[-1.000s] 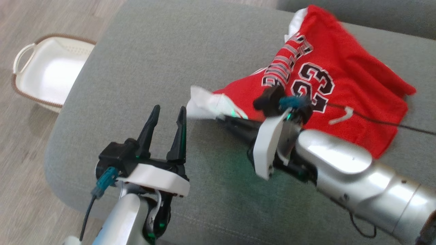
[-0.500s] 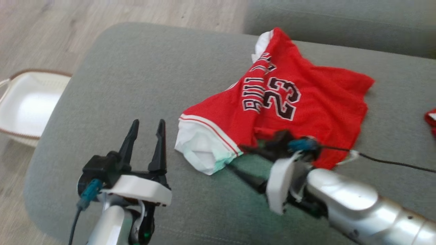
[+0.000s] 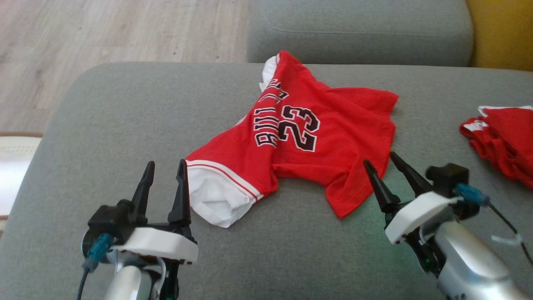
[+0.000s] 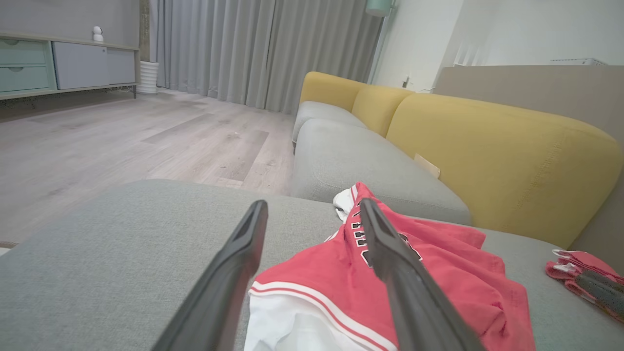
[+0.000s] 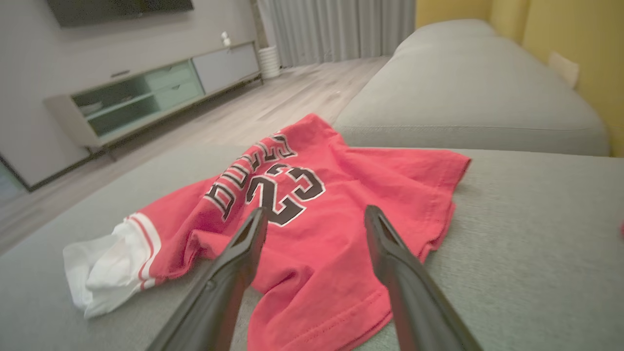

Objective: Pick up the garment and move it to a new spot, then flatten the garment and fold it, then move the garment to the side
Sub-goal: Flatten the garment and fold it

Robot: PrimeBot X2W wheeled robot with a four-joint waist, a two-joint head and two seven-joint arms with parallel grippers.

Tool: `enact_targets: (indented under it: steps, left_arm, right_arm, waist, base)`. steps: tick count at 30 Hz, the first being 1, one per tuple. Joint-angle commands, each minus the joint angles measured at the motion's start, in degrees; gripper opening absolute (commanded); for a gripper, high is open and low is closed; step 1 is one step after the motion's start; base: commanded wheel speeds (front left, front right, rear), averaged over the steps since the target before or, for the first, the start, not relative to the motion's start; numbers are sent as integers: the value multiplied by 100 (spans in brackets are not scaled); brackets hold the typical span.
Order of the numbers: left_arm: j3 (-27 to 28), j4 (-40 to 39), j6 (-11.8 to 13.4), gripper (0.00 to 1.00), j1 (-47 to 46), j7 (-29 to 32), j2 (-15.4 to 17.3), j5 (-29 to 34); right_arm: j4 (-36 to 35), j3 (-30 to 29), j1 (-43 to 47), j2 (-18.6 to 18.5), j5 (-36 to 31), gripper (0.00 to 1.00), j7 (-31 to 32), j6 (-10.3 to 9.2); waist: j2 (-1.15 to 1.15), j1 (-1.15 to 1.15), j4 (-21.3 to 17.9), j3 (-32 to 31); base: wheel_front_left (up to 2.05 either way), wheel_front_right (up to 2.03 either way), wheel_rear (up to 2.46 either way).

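Jaws both wide, empty | right gripper (image 3: pixel 379 159) has just dropped garment (image 3: pixel 316 137) | relocated on sofa (image 3: pixel 125 108), rumpled; flattening next.

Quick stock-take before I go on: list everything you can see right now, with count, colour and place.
jersey: one, red with white trim, numbered 23, crumpled mid-seat
second garment: one, red and white, bunched at the seat's right edge
sofa seat: one, grey, under both garments
far seat cushion: one, grey, beyond the jersey
backrest cushions: several, yellow, behind the seats
basket: one, white with brown rim, on the floor at left, cut off
floor: pale wood, left and beyond
cabinet: one, grey and pale green, far wall
curtains: grey, far wall
left gripper: one, dark, open, beside the jersey's white end
right gripper: one, dark, open, at the jersey's near right hem
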Motion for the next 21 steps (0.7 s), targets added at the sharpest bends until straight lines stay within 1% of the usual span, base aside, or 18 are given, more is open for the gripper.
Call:
enact_targets:
  steps: [1, 3, 5, 7, 9, 11, 14, 18, 21]
  left_arm:
    - [216, -218, -13, 100, -165, -69, 39, 52]
    - [229, -215, -21, 100, -145, -69, 39, 59]
    - [226, -190, -32, 100, -131, -69, 39, 68]
    - [227, -140, -29, 100, -115, -69, 39, 81]
    - [239, -69, 2, 100, -106, -69, 39, 106]
    - [257, -19, 44, 100, -106, -69, 39, 112]
    - [273, 38, 86, 100, -108, -69, 39, 123]
    - [286, 113, 126, 100, -111, -69, 39, 163]
    - [295, 233, 224, 100, -121, -69, 39, 182]
  right_arm:
    - [-289, -372, 125, 132, -241, 100, -77, -5]
    - [-601, -1048, 505, 373, -634, 100, -79, -5]
    - [-910, -1553, 914, 621, -1070, 100, -81, -5]
    - [-1199, -1968, 1283, 932, -1366, 100, -81, -5]
    - [-1439, -2229, 1556, 1148, -1650, 100, -82, -5]
    - [-1614, -2338, 1738, 1281, -1873, 100, -79, -5]
    - [-1820, -2377, 1866, 1386, -2076, 100, 16, -5]
    - [-2010, -2404, 1907, 1435, -2155, 100, 114, -5]
    - [-2152, -2443, 1936, 1459, -2184, 100, 192, -5]
  waist:
    - [0, 0, -95, -13]
    - [0, 0, -147, -7]
    - [0, 0, -183, -5]
    - [0, 0, -220, -2]
    - [0, 0, -262, 2]
    - [0, 0, -308, 14]
    - [0, 0, -377, 28]
    - [0, 0, -421, 36]
    - [0, 0, -443, 45]
  base:
    - [0, 0, 0]
    - [0, 0, 0]
    - [0, 0, 0]
    - [0, 0, 0]
    - [0, 0, 0]
    - [0, 0, 0]
    - [0, 0, 0]
    - [0, 0, 0]
    - [0, 0, 0]
